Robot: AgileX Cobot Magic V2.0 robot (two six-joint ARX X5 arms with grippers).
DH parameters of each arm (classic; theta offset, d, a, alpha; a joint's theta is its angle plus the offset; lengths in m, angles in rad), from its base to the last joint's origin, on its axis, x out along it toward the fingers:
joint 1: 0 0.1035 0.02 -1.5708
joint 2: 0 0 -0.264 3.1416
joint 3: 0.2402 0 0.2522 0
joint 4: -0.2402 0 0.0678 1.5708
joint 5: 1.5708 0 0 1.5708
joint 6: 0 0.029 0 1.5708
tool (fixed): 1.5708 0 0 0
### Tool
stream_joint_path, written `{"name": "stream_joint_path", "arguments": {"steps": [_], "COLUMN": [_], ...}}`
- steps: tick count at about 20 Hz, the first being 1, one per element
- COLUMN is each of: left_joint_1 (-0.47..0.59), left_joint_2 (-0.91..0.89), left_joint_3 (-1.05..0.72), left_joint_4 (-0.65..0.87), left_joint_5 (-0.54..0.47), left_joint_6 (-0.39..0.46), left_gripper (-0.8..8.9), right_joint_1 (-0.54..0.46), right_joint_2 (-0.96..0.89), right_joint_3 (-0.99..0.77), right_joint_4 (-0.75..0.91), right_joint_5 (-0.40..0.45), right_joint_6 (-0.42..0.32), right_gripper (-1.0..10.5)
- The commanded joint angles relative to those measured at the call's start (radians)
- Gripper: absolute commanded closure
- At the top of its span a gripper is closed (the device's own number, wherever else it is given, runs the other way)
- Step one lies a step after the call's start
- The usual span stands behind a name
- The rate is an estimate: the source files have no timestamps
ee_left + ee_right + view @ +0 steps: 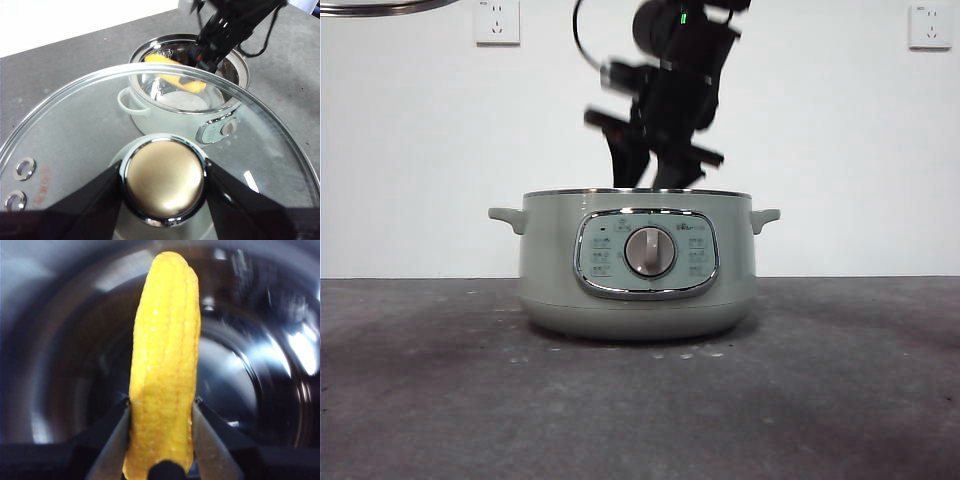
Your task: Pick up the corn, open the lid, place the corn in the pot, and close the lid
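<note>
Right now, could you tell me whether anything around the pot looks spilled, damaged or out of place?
Nothing stands out. The pot sits level and open on the table. The left hand holds the lid by its knob, raised off to one side. The right hand grips the corn over the pot's opening.

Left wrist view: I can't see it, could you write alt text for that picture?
The left gripper holds the glass lid by its knob, raised clear of the pot. Through and beyond the glass, the open pot stands on the grey table, where the right gripper lowers the corn into it.
</note>
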Motion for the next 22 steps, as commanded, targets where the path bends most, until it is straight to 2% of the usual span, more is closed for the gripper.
{"name": "stream_joint_path", "arguments": {"steps": [1, 11, 12, 13, 15, 16, 19, 22], "left_joint_1": [0.003, 0.003, 0.003, 0.003, 0.003, 0.003, 0.003, 0.003], "left_joint_2": [-0.018, -0.020, -0.020, -0.020, -0.020, -0.020, -0.020, -0.020], "left_joint_3": [0.011, 0.011, 0.011, 0.011, 0.011, 0.011, 0.011, 0.011], "left_joint_4": [0.039, 0.039, 0.039, 0.039, 0.039, 0.039, 0.038, 0.040], "left_joint_5": [0.008, 0.008, 0.008, 0.008, 0.008, 0.008, 0.008, 0.008], "left_joint_6": [0.001, 0.001, 0.000, 0.000, 0.000, 0.000, -0.007, -0.007], "left_gripper": [8.22, 8.22, 8.22, 8.22, 8.22, 8.22, 8.22, 8.22], "right_joint_1": [0.000, 0.001, 0.001, 0.002, 0.004, 0.006, 0.007, 0.007], "right_joint_2": [0.037, 0.109, 0.109, 0.109, 0.109, 0.108, 0.108, 0.108], "right_joint_3": [0.006, 0.005, 0.005, 0.005, 0.010, 0.021, 0.109, 0.273], "right_joint_4": [-0.003, -0.035, -0.035, -0.037, -0.043, -0.053, -0.117, -0.264], "right_joint_5": [0.018, 0.051, 0.046, 0.046, 0.043, 0.043, 0.030, 0.017], "right_joint_6": [-0.018, -0.020, -0.019, -0.018, -0.016, -0.016, -0.015, -0.011], "right_gripper": [9.6, 9.6, 9.2, 8.1, 4.5, 3.9, 3.9, 3.9]}}
